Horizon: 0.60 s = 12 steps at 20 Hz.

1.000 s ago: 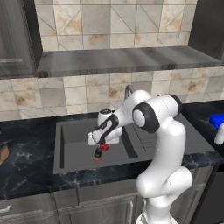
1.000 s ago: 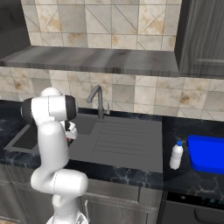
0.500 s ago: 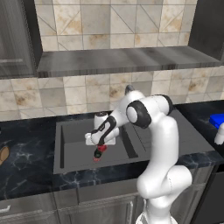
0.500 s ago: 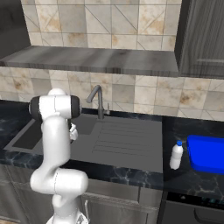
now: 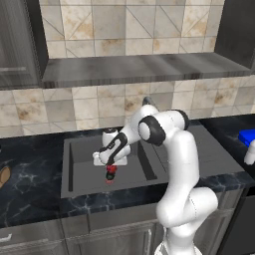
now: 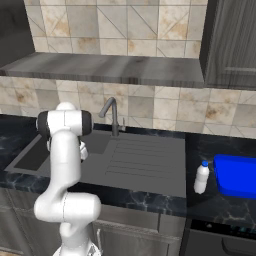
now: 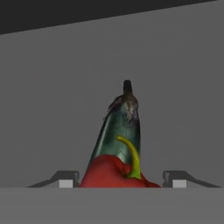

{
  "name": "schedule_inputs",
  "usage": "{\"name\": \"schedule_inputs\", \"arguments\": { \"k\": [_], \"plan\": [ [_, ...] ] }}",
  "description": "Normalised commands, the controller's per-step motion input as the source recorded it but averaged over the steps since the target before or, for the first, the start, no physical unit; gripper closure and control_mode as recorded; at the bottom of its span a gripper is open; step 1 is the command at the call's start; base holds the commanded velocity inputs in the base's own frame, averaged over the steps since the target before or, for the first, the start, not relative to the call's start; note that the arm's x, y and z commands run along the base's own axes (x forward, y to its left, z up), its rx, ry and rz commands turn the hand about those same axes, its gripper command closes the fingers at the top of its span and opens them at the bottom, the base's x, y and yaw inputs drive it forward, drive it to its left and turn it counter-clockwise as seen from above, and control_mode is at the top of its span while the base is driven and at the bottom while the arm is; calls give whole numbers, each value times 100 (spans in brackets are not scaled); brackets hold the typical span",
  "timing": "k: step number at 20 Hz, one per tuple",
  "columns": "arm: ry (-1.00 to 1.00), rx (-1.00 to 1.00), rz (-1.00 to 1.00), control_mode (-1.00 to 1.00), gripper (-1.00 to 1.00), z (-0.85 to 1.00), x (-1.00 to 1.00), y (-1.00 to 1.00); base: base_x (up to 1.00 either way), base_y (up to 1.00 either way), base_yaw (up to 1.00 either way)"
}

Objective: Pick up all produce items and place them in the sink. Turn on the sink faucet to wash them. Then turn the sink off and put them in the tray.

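My gripper [image 5: 110, 165] hangs low inside the dark grey sink [image 5: 79, 179], pointing down at its floor. In the hand view the gripper [image 7: 120, 179] is closed on the bright red produce piece [image 7: 107, 175], which has a yellow-green stem. The dark green-black oval piece [image 7: 118, 129] lies just beyond it, touching it, on the basin floor. From the left base view the red piece [image 5: 110, 175] shows right under the fingers. The slim bent faucet [image 6: 112, 115] rises behind the basin. A bright blue tray [image 6: 237, 175] sits on the counter far right.
The ribbed drainboard [image 6: 145, 157] lies to the right of the basin. A small white bottle [image 6: 201, 177] stands between the drainboard and the tray. A tan-brown oblong item [image 5: 4, 177] rests on the dark marble counter at the far left.
The arm's elbow has swung to the left above the sink. The gripper has stayed low over the two pieces, and its fingers hold the same spread.
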Motion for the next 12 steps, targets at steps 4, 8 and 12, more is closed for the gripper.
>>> {"name": "schedule_inputs", "arguments": {
  "k": [4, 8, 12],
  "plan": [
    [2, 0, 0, -100, 100, -32, 0, 1, 0, 0, 0],
    [1, 0, 0, -100, -100, -25, 0, 0, 0, 0, 0],
    [-1, 0, 0, -100, -100, 1, -12, -4, 0, 0, 0]
  ]
}}
